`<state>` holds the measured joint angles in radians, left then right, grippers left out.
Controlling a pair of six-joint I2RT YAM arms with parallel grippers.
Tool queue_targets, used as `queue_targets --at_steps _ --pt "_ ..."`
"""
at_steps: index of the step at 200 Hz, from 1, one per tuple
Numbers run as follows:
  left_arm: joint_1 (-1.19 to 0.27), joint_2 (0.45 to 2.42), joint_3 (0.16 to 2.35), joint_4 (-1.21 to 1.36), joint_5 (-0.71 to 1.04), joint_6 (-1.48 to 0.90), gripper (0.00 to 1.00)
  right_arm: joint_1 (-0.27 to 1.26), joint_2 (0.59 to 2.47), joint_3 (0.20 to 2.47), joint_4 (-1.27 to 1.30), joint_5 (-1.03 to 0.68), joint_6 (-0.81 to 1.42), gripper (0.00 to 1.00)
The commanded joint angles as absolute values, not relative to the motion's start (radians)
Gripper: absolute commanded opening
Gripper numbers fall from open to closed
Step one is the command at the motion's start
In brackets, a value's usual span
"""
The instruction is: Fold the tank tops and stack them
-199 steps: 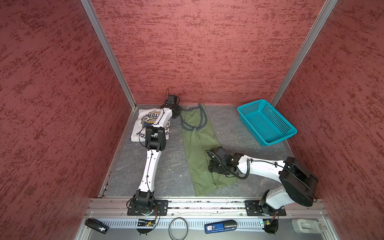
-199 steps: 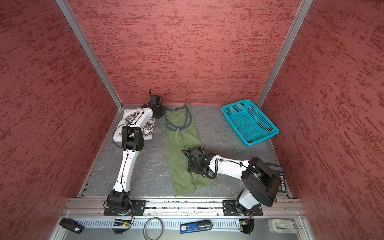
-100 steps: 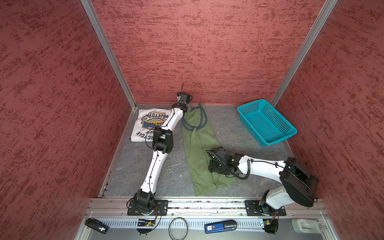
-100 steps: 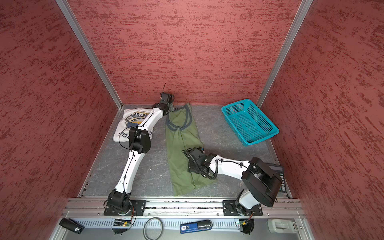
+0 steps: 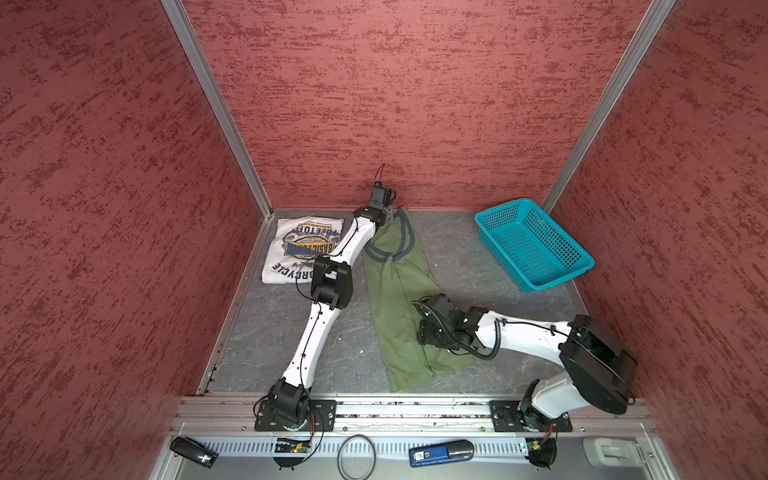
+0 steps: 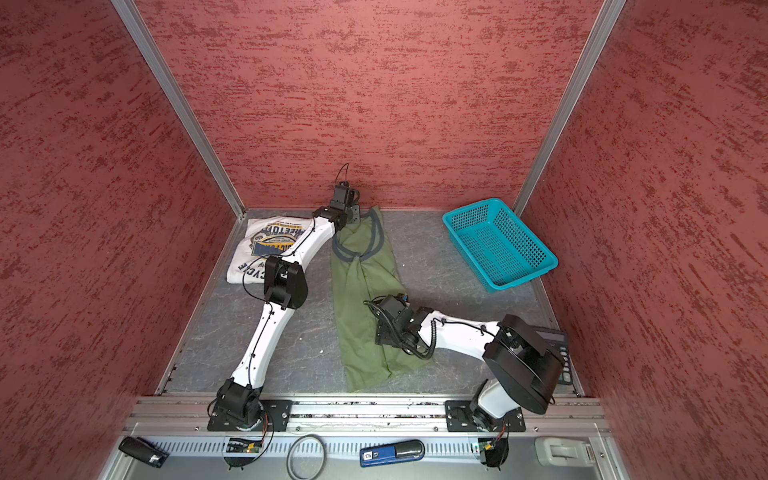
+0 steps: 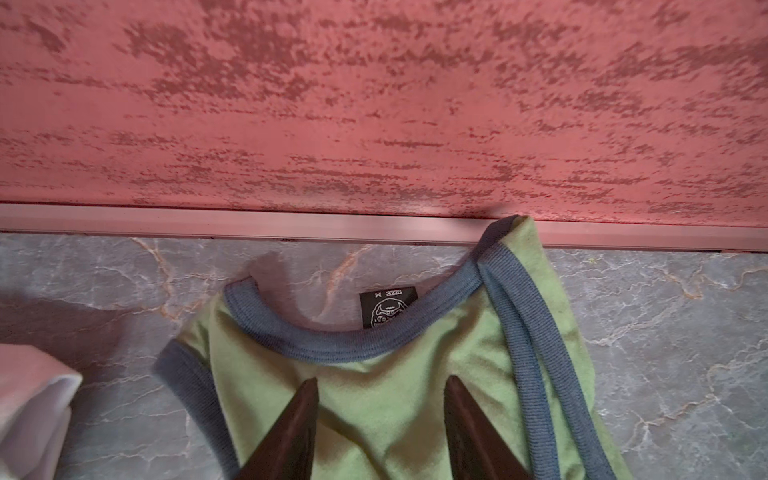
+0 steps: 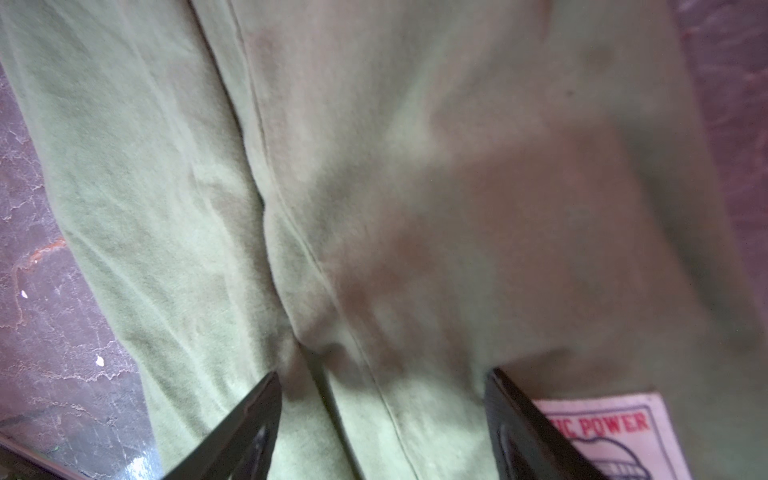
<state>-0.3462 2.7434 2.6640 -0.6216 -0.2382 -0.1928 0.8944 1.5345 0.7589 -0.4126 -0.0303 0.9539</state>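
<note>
Hovering at the far end of the grey surface (image 5: 478, 266), the left claw (image 7: 381, 380) stands parted above the neckline of the olive tank top (image 5: 395, 291), gripping nothing. The right claw (image 8: 383, 372) is spread wide over the top's lengthwise-folded middle. The white tank top (image 5: 299, 249) lies folded beside it, far left. Risk: a claw closing on only one layer would likely drag the long fold askew.

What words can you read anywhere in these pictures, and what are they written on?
"SIZE M": black neck label of the olive green tank top, upside down.
"POWER", red: white patch on that top; earlier letters hidden.
"ORCYCLE": print on the white tank top, start hidden; "REETO" can be read too; most of its other lettering is too blurred.
Label on the blue device at the front: too small to read.
</note>
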Motion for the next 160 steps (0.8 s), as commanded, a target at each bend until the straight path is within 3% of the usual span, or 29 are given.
queue_targets --at_steps 1,60,89,112,160 --pt "-0.333 2.691 2.643 -0.661 -0.208 -0.18 0.52 0.919 1.624 0.687 -0.476 -0.126 1.002 0.78" --pt "-0.246 2.494 2.346 -0.706 -0.12 -0.484 0.57 0.919 1.614 0.727 -0.525 -0.048 0.977 0.78" --pt "-0.213 2.529 2.352 -0.738 -0.015 -0.546 0.58 0.94 1.634 0.733 -0.513 -0.069 0.969 0.78" --pt "-0.215 2.536 2.332 -0.739 0.002 -0.555 0.63 0.99 1.662 0.757 -0.515 -0.078 0.962 0.78" --pt "-0.228 2.523 2.335 -0.816 0.044 -0.565 0.63 1.072 1.729 0.874 -0.54 -0.095 0.898 0.78"
